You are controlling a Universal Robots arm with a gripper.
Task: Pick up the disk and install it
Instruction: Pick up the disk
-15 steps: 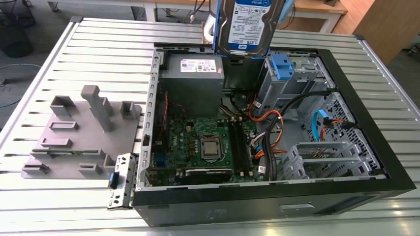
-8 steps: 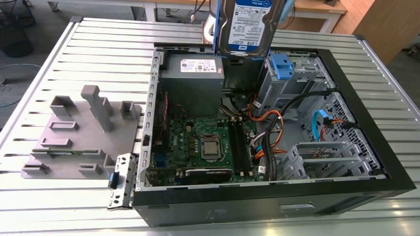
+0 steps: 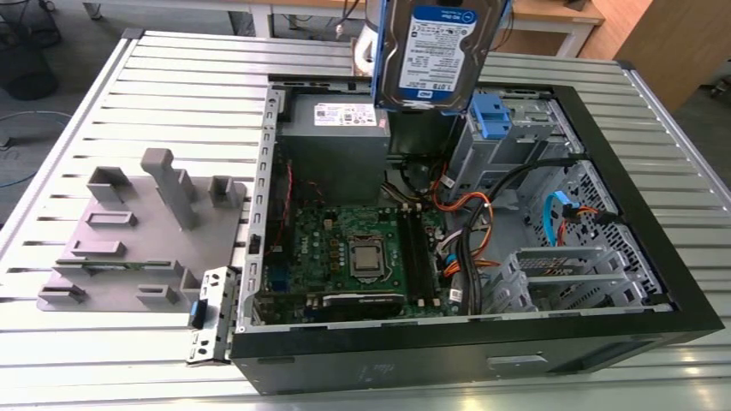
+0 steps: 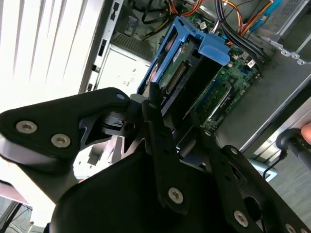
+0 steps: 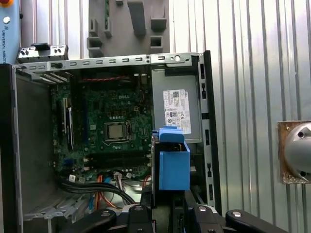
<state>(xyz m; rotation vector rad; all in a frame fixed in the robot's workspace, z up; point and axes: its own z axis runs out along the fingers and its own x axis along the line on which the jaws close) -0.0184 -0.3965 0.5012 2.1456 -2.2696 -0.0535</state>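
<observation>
Since the hand (image 4: 171, 108) is clamped on the disk (image 3: 440, 51), it hangs upright above the open computer case (image 3: 457, 364), likely to clear its walls.

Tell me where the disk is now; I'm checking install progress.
In the exterior view the disk hangs at top centre, above the open computer case, near its grey power supply.

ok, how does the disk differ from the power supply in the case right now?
Pose: the disk is in the air above the open computer case, standing on edge; the power supply sits seated in a corner of it.
Look: the disk has a blue frame and a white-and-blue label; the power supply is plain grey with a white sticker.
Both are rectangular metal units.
</observation>
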